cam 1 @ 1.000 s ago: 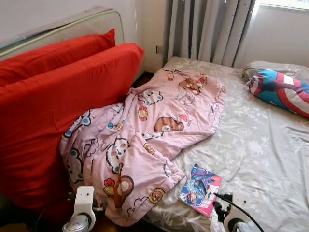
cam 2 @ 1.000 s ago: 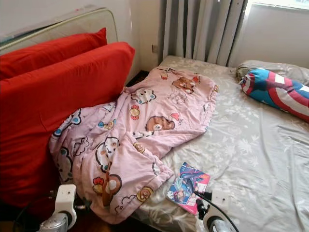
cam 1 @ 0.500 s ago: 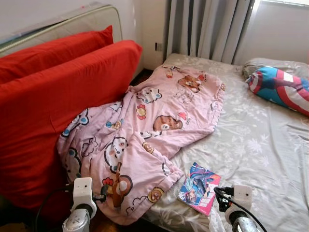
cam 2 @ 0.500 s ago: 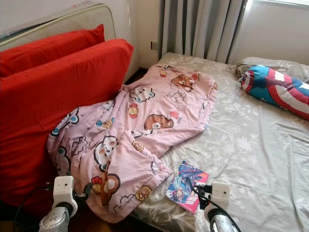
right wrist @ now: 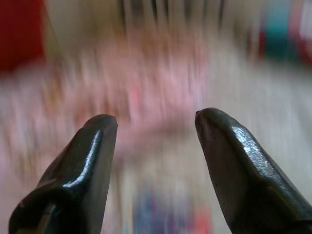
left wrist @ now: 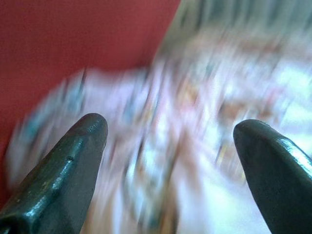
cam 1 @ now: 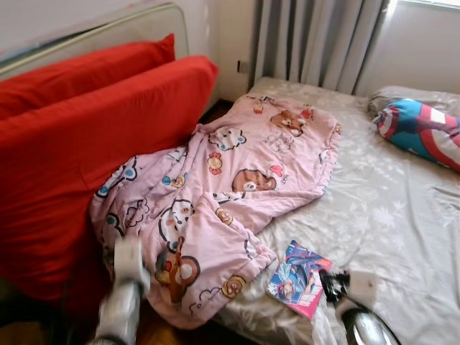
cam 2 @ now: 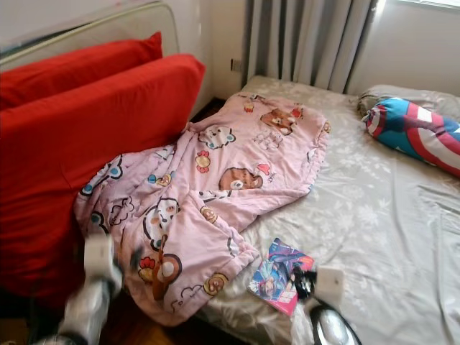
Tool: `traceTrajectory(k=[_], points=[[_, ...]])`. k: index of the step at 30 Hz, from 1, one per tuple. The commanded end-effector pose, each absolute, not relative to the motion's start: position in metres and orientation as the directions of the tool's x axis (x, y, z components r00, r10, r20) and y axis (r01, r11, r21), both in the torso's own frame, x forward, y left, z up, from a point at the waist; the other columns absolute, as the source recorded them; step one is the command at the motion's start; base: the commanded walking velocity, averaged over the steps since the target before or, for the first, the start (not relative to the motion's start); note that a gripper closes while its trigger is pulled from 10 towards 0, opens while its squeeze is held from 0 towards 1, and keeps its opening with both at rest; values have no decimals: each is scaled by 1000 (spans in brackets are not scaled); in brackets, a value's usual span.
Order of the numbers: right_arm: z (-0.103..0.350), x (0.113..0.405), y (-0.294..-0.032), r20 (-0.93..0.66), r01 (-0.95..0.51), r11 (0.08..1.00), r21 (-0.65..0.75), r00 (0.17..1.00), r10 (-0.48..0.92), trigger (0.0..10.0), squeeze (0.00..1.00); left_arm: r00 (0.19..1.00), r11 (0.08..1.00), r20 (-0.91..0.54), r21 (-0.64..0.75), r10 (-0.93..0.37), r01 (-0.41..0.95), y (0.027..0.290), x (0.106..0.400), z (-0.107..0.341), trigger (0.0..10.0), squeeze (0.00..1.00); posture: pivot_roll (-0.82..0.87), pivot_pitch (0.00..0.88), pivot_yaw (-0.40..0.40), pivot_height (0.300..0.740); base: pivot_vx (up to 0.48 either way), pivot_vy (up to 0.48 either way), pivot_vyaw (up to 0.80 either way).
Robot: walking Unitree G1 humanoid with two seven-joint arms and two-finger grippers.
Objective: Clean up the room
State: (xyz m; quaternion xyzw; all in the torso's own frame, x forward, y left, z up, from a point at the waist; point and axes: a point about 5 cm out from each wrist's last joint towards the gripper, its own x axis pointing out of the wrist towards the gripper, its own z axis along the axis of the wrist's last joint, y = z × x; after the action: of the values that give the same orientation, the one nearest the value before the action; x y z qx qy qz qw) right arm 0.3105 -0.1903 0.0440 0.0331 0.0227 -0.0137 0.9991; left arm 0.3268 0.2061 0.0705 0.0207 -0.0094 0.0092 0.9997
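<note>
A pink cartoon-print blanket lies crumpled over the left side of the bed, its lower end hanging off the near edge. A colourful book rests on the grey floral sheet just right of the blanket's corner. My left arm is blurred in front of the blanket's hanging end; the left gripper is open, facing the blanket and the red cushion. My right arm is at the bed's near edge beside the book. The right gripper is open, with the blurred book below it.
Two big red cushions lean against a headboard on the left. A blue, red and white shield-print pillow lies at the bed's far right. Grey curtains hang behind. Dark wooden floor shows below the blanket.
My left arm has swung upward in front of the blanket and is blurred by its motion. The right arm has risen and turned by the book. The view has drifted a little.
</note>
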Motion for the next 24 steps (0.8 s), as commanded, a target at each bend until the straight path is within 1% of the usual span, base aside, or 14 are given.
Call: traceTrajectory(k=[1,2,5,9,15,18,24], points=[[40,305,-196,-45,43,998,51,998,-40,10000,0,998,999,-54,41,27,-25,214,313,51,10000,0,10,0,-25,740,0,0,0],[40,305,-196,-45,43,998,51,998,-40,10000,0,998,999,-54,41,27,-25,214,313,51,10000,0,10,0,-25,740,0,0,0],[55,312,-195,30,36,998,57,999,-37,10000,0,999,998,-46,56,17,-14,214,314,54,10000,0,-4,0,-21,740,0,0,0],[61,315,-198,58,47,997,53,997,-50,10000,0,998,998,-50,45,43,-41,216,312,52,10000,0,-1,0,-22,740,0,0,0],[50,309,-208,-4,100,994,41,995,-100,10000,0,996,998,-68,42,54,-51,216,307,45,10000,0,8,0,-16,740,0,0,0],[46,306,-213,-29,148,986,74,989,-146,10000,0,996,998,-67,32,54,-52,216,308,46,10000,0,8,0,-17,740,0,0,0],[46,311,-217,-72,160,985,56,985,-156,10000,0,997,999,-65,21,48,-47,218,312,50,10000,0,8,0,-19,740,0,0,0]])
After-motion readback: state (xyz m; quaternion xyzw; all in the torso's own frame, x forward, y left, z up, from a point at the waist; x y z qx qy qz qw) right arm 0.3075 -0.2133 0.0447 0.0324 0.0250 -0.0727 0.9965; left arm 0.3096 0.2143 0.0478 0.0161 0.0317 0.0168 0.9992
